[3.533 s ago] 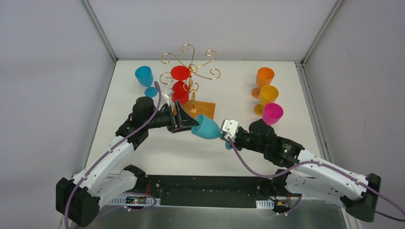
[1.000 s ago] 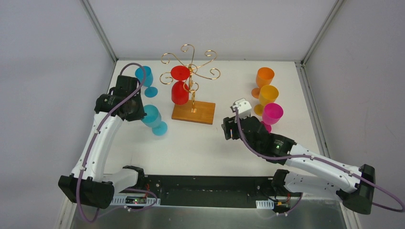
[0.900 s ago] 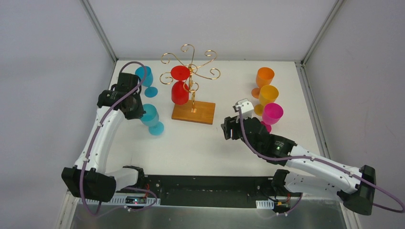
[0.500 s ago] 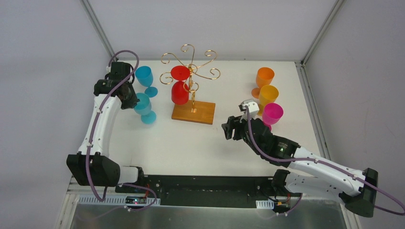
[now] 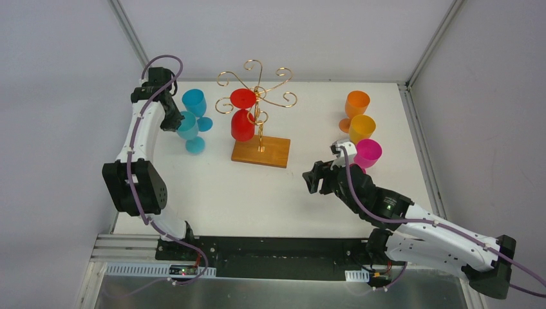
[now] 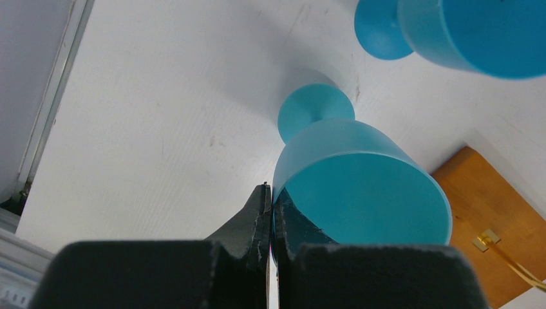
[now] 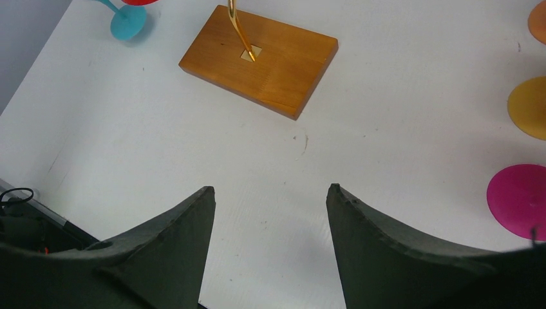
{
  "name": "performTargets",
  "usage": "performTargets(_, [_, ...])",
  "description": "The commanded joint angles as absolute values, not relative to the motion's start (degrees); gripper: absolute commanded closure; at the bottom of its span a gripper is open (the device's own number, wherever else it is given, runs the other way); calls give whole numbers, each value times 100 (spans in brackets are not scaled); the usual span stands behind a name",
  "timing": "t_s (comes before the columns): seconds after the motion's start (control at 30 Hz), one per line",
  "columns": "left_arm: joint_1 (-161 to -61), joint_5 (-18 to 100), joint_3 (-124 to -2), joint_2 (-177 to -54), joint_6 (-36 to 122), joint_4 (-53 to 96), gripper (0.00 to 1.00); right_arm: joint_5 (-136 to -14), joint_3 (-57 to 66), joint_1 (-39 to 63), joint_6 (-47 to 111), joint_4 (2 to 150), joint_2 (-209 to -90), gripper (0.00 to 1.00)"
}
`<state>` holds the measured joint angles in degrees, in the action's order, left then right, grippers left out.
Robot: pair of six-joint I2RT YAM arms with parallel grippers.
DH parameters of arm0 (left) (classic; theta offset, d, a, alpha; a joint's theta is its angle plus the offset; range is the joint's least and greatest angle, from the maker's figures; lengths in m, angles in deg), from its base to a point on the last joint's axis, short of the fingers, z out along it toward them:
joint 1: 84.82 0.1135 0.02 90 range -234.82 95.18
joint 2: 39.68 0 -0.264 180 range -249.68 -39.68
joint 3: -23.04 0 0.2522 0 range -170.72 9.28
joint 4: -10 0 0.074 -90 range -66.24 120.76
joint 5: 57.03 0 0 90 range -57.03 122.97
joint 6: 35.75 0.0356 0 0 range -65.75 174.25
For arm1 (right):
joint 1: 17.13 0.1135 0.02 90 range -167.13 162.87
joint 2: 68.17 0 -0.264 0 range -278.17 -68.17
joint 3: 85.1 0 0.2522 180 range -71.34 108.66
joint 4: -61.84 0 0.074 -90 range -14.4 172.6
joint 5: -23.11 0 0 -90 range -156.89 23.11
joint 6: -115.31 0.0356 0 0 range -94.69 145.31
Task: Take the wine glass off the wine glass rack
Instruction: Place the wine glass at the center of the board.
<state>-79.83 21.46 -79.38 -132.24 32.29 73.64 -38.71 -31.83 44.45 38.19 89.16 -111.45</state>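
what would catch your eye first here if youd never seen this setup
The gold wire rack at the back centre stands out most, with a red glass hanging upside down on it. At the far left, the left hand pinches the rim of a teal glass beside a blue glass. An orange glass, a yellow glass and a pink glass line the right side.

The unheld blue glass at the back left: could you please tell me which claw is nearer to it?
Left. The left claw, shut on a teal glass, is just beside the blue glass; the right claw is open, far beyond the rack.
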Motion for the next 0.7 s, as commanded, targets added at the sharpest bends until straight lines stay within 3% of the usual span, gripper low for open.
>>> performTargets(0.0, [-7949, 1982, -8415, -13401, 3130, 7240, 100, -4078, -3147, 4434, 3906, 8902, -11127, 33])
performTargets(0.67, [-7920, 2101, -8670, -14158, 3146, 7242, 100, -4201, -3204, 4423, 3933, 8924, -11101, 31])
